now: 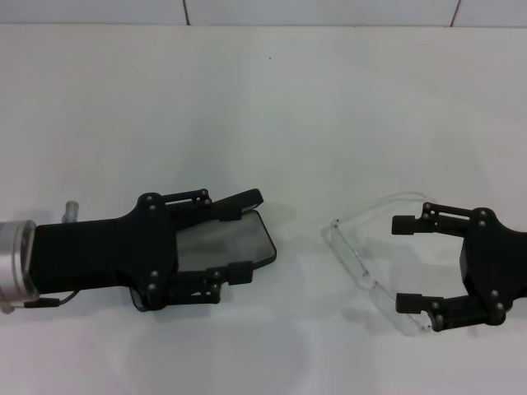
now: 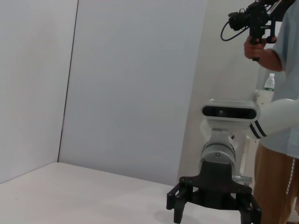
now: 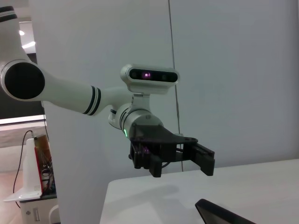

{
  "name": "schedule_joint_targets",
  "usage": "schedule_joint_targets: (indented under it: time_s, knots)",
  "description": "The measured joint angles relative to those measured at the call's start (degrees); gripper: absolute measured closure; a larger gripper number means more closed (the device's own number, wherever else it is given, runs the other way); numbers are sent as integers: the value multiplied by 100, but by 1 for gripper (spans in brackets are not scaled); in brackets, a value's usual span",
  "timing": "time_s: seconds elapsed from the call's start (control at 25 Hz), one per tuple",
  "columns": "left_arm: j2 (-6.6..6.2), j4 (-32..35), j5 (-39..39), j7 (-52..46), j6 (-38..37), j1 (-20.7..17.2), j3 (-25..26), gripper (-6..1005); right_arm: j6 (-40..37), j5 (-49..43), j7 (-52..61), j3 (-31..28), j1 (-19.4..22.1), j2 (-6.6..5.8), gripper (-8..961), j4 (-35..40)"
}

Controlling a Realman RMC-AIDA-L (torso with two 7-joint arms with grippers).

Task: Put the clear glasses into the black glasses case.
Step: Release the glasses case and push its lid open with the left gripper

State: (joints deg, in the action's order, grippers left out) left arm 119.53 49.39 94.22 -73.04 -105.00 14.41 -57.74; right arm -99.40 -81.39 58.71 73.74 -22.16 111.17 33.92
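The black glasses case (image 1: 257, 245) lies on the white table at the left of centre, its grey inside facing up. My left gripper (image 1: 245, 235) hovers over it, open, with one finger past each long edge and nothing held. The right wrist view shows that gripper (image 3: 174, 161) raised above the table and a corner of the case (image 3: 218, 214) below it. The clear glasses (image 1: 356, 262) lie flat to the right of the case, arms pointing right. My right gripper (image 1: 403, 263) stands open just right of the glasses' front, a finger near each arm, and also shows low over the table in the left wrist view (image 2: 212, 210).
The white table (image 1: 263, 107) stretches to a tiled wall at the back. A small grey metal part (image 1: 72, 210) sits beside the left arm's wrist. A person holding a camera (image 2: 254, 21) stands behind the right arm.
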Motion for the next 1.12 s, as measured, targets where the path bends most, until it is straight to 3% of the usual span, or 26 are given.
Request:
schedule_joint_targets:
  time_s: [0.64,0.8,0.96,1.12]
  knots:
    - [13,68,-297,-298,102,41,87,258,17,24,0,-9,14,57,81,0]
    - [7,1066,-291,-1940,728,76,165,259,56,18,0,-9,-28,98,81,-22]
    - [21,2364,931,-3747,1302,295,-36,259,112,7,2,-9,-44,125,81,-9]
    - [-4,3370,2391,-5526,1378,709,-459,260,133,7,11,-9,-55,131,81,-17]
